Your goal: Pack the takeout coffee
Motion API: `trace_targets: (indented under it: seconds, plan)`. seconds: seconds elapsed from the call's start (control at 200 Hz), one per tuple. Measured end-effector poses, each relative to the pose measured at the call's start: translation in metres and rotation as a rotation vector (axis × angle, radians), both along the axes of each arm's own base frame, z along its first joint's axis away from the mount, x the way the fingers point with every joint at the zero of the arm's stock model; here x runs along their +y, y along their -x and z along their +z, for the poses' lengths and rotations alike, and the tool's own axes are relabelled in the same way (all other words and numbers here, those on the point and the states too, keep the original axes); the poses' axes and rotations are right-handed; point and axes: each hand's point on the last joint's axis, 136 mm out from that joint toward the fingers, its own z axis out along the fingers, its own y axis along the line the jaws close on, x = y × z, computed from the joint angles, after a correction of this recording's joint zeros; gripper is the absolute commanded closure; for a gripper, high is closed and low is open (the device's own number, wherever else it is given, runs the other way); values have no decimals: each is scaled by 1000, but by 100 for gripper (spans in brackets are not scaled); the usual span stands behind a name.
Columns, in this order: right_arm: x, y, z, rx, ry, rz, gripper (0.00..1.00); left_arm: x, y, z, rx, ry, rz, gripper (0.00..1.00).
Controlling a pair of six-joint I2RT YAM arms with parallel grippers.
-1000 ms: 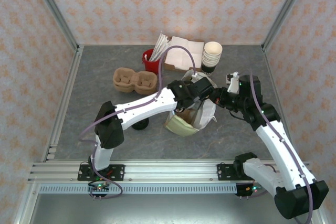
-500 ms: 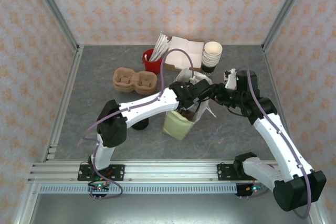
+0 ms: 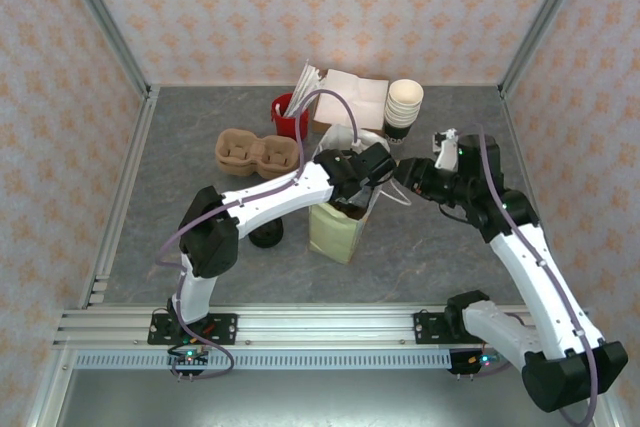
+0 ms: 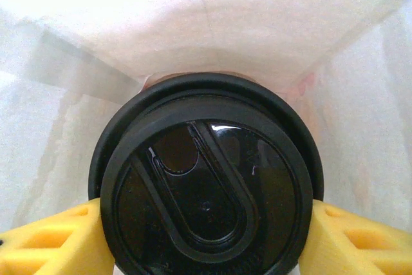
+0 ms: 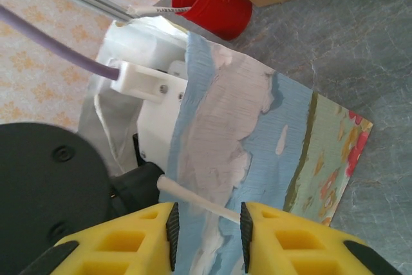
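Centre of the table: one paper bag [image 3: 335, 232], standing upright with its mouth open, pale green on the near face and printed blue, grey and floral on the side seen by the right wrist camera. Inside the bag, white walls all round: one takeout coffee [image 4: 206, 185], black round lid up, its lid filling much of the left wrist view. Left gripper [image 4: 206, 236]: reaching down into the bag mouth, yellow fingers [image 4: 51, 243] pressed against opposite sides of the coffee's lid, gripping it. Right gripper [image 5: 207, 230]: at the bag's right upper edge, jaws a narrow gap apart, with the bag's white cord handle [image 5: 199, 201] running across that gap to the right-hand finger. Far of the bag: one red cup [image 3: 288, 117] holding white sticks, one cardboard box [image 3: 350, 97] of white napkins, and one stack of cream paper cups [image 3: 404, 102] at the right. Far left: one brown pulp cup carrier [image 3: 257, 152], two wells. Left of the bag, just beside the left arm: one low black round item [image 3: 265, 237].
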Motion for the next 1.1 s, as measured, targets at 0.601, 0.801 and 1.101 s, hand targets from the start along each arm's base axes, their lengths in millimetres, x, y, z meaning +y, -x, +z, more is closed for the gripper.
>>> trace_targets:
  seconds: [0.601, 0.801, 1.101]
  plan:
    - [-17, 24, 23, -90, -8, -68, 67, -5, -16, -10, 5, 35, 19, 35]
    - [-19, 26, 21, -78, -6, -77, 67, -10, -24, -12, -10, 59, 25, 35]
    - [-19, 19, 12, -36, 2, -90, 67, -10, -25, -9, 5, 78, 24, 21]
